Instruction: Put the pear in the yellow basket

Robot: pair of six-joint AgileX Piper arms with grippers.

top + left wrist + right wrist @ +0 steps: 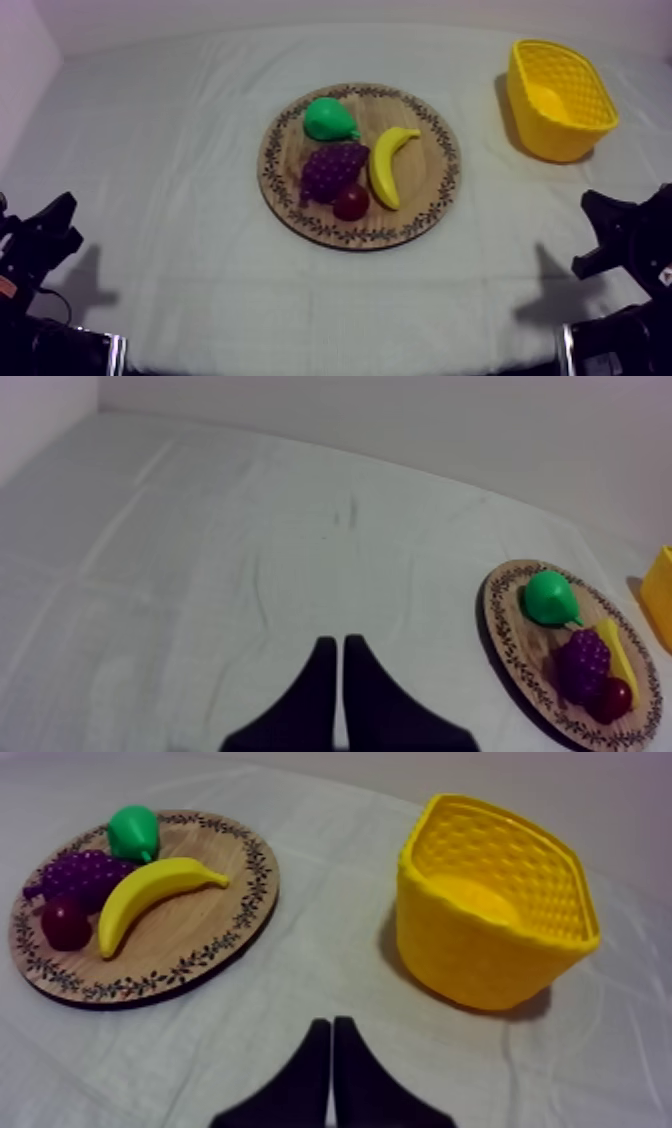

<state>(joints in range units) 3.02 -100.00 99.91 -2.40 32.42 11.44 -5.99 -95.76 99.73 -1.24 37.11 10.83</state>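
The glossy green pear is seen at the board's eleven o'clock; left gripper and right gripper are closed on nothing.

Left gripper lies with its fingers together as a narrow wedge over cloth. The board sits at its 2 o'clock. From the grapes, the pear is at 11, the banana at 3 and the red fruit at 5. The basket is just beyond.
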